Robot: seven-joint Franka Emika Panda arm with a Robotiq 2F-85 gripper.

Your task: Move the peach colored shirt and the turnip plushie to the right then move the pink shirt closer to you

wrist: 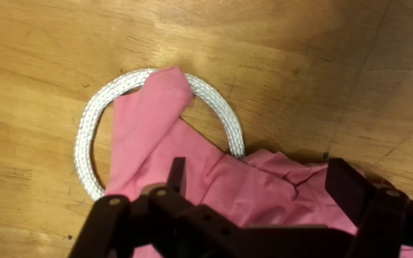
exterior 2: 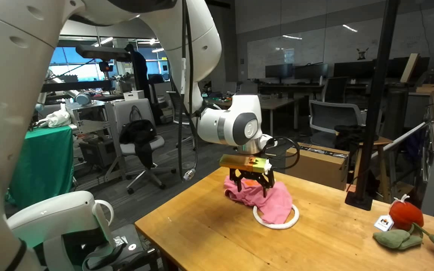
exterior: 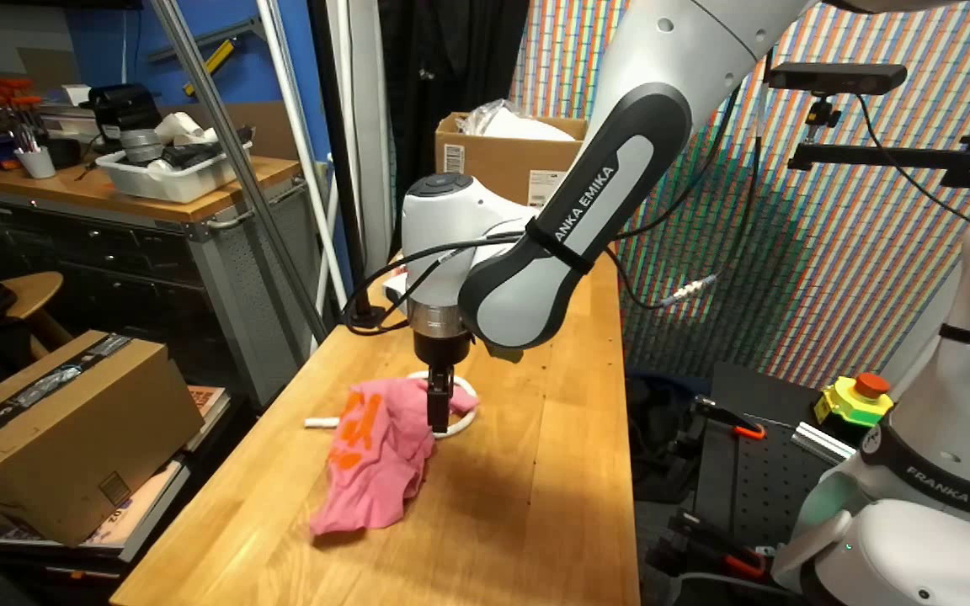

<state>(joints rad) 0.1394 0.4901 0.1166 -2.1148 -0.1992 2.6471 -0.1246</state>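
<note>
Fingers (wrist: 348,190), spread wide and empty, hang over the pink shirt (wrist: 235,190), which drapes one end across the white loop (wrist: 83,143) and runs lengthwise away from it beneath them.

1. A white braided cord loop (wrist: 85,132) lies on the desk (wrist: 31,107).
2. The creased pink shirt (wrist: 206,172) covers part of the loop, one folded end over its upper curve.
3. The gripper (wrist: 255,166) stands over the shirt, jaws wide apart.

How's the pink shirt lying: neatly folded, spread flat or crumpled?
Crumpled: in the wrist view, the pink shirt shows creases and bunching, and one end lies across the white loop.
</note>
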